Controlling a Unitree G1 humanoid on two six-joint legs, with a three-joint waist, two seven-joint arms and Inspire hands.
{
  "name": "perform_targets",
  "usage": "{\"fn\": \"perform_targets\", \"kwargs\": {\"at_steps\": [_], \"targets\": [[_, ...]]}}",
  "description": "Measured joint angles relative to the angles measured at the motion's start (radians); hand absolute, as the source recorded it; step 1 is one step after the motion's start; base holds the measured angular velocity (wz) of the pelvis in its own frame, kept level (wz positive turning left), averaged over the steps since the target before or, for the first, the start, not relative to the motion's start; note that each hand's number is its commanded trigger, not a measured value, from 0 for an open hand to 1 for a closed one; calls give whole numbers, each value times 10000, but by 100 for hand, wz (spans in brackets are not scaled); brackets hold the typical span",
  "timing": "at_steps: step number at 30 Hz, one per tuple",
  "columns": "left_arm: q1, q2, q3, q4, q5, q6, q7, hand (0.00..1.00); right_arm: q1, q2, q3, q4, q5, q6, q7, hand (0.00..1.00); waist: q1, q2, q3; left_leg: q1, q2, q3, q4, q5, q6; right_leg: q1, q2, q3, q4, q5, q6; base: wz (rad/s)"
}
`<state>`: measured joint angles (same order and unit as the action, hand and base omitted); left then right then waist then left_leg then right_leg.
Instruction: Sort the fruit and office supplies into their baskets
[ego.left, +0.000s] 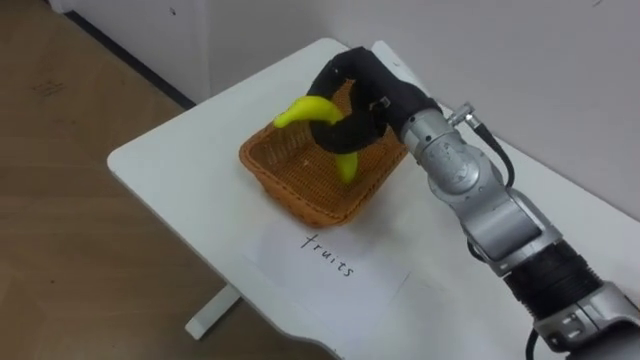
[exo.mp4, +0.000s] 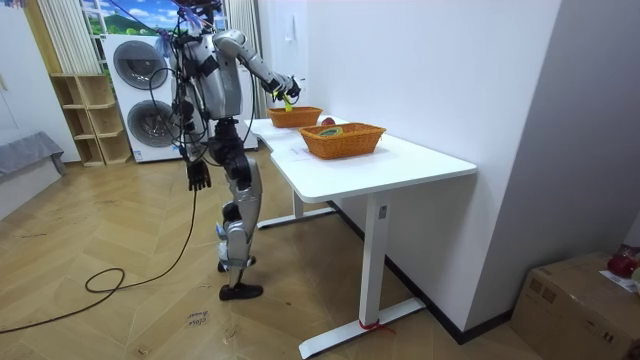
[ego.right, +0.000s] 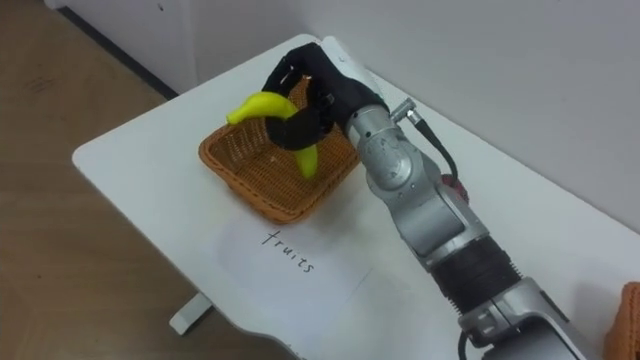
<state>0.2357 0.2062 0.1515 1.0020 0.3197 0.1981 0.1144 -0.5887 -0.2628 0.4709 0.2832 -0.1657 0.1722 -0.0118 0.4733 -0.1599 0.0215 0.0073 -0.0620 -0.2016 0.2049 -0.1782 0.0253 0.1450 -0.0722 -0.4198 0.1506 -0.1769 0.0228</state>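
Nearest, a handwritten paper label (ego.left: 328, 255) lies on the white bench (ego.left: 170, 150). Just beyond it, the right hand (ego.left: 365, 95) curls around a yellow banana (ego.left: 300, 111) above the wicker basket (ego.left: 290, 195). The left hand (exo.mp4: 199, 176) hangs at the robot's side, its state too small to tell.

Above centre of the frame, the right hand (ego.left: 352, 92) is curling round a banana (ego.left: 303, 110) and holding it over a basket (ego.left: 300, 195). The basket is sitting on a white table (ego.left: 170, 150), with a handwritten paper label (ego.left: 330, 257) lying just below it.

Eyes look down, near; room view far (basket (ego.left: 292, 190) shared).
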Motion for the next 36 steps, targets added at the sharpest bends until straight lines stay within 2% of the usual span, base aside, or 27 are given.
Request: {"fn": "perform_targets", "kwargs": {"at_steps": [6, 7, 8, 9, 10, 11, 13, 14, 21, 36], "targets": [[17, -2, 1, -26, 20, 78, -115, 0, 2, 27, 0, 245, 1, 2, 0, 100, -17, 76, 45, -59, -2, 2, 10, 0, 0, -57, 2, -12, -5, -1, 2, 0], [15, -3, 1, -40, 28, 135, -126, 0, 2, 27, 0, 244, 1, 2, -1, 93, -16, 81, 40, -78, -2, 3, 11, 0, 0, -73, 3, -14, -5, -1, 2, 0], [13, -3, -1, -57, 36, 157, -132, 0, 2, 27, 0, 244, 10, 2, -1, 91, -21, 86, 35, -100, -4, 4, 13, 0, 1, -86, 3, -13, -7, -1, 2, 0], [11, -3, -2, -66, 36, 163, -131, 0, 2, 27, 0, 245, 22, 2, -1, 85, -26, 90, 33, -110, -7, 3, 14, 0, 1, -90, 2, -10, -8, -1, 2, 4], [13, -2, -2, -121, 35, 196, -130, 0, 2, 27, 0, 244, 63, 2, -1, 71, -28, 92, 28, -120, -12, 1, 16, 1, 2, -93, 2, -14, -14, -1, 2, 4], [-3, -3, -1, -142, 33, 208, -127, 0, 2, 28, 0, 245, 73, 3, -1, 62, -24, 107, 21, -114, -12, 10, 28, 1, 2, -90, 2, -4, -14, -1, 2, 4], [-14, -13, -3, -141, 28, 208, -112, 0, 2, 34, 2, 247, 73, 2, -1, 11, -21, 148, 2, -101, -14, 11, 101, 3, 5, -69, -1, -22, -14, -1, 2, 0], [-12, -14, -38, -142, 26, 208, -84, 0, 2, 34, 2, 263, 76, 2, -3, 2, -35, 178, -9, -94, -14, 8, 102, 3, 5, -57, -3, -51, -14, -1, 2, 0], [-14, -32, -174, -94, 15, 208, -71, 0, 2, 39, 2, 927, 62, -21, -4, 0, -63, 303, -42, -120, -17, -2, 83, 2, 4, -45, 0, -56, -14, -9, 14, 0], [-1, -32, -182, -89, 4, 208, -71, 0, 2, 39, 2, 966, 63, -20, -5, 0, -76, 291, -60, -122, -28, 10, 162, 3, 3, -18, -1, -57, -7, -9, 15, 0]]}}
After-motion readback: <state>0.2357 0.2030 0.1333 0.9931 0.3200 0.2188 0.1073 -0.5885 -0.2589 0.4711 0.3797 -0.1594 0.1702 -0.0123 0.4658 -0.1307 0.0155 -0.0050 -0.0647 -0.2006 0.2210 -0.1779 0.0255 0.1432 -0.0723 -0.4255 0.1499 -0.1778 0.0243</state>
